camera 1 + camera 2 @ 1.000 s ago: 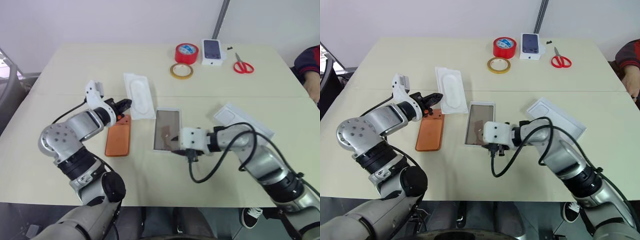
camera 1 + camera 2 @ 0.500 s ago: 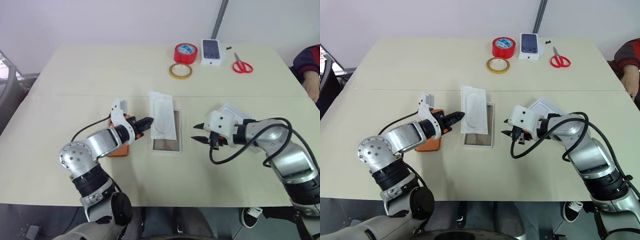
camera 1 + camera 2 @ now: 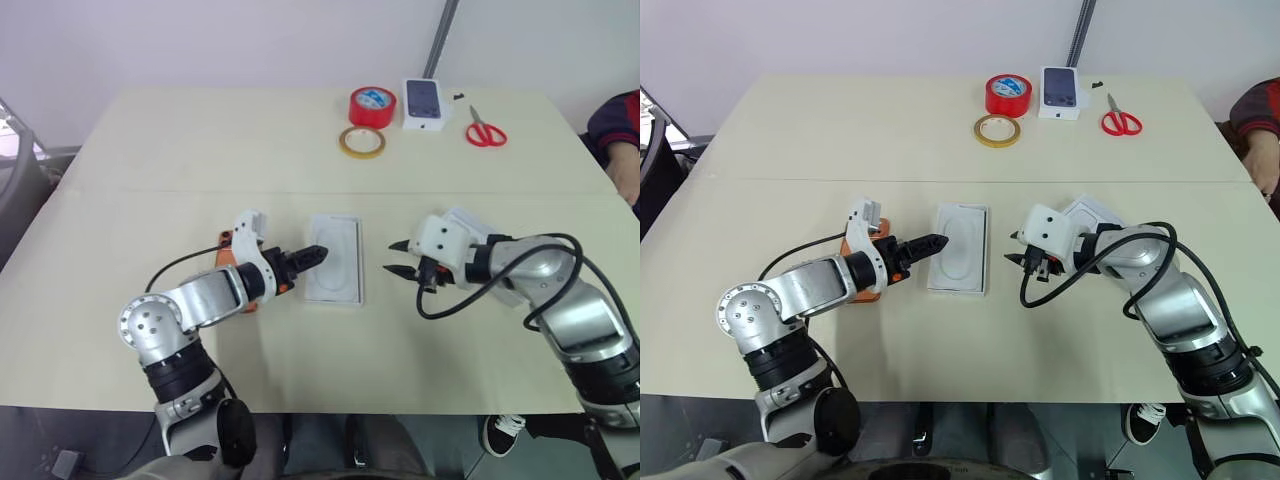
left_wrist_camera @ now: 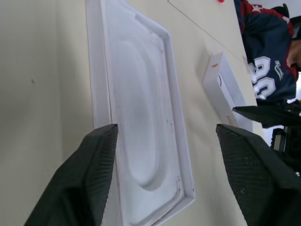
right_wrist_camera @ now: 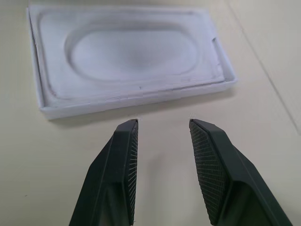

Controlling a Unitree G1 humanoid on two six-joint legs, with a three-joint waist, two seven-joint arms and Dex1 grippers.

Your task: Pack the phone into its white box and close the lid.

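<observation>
white box point(image 3: 960, 262) flat on table point(image 3: 790, 140), white insert seated inside, between both grippers; left gripper point(image 3: 931, 243) spread at its near-left edge, holding nothing; right gripper point(image 3: 1021, 258) parted, empty, just beside; phone point(image 3: 854, 262) under left forearm.

White insert point(image 3: 334, 257) now sits inside white box point(image 3: 357, 262); left gripper point(image 3: 312, 254) releases it, jaws apart; right gripper point(image 3: 397, 258) backs off right.

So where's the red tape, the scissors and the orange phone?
red tape roll point(image 3: 373, 106), left eye view, on its top face.
scissors point(image 3: 486, 131), left eye view, on the red handles.
phone point(image 3: 852, 243), right eye view, on the uncovered orange corner.
</observation>
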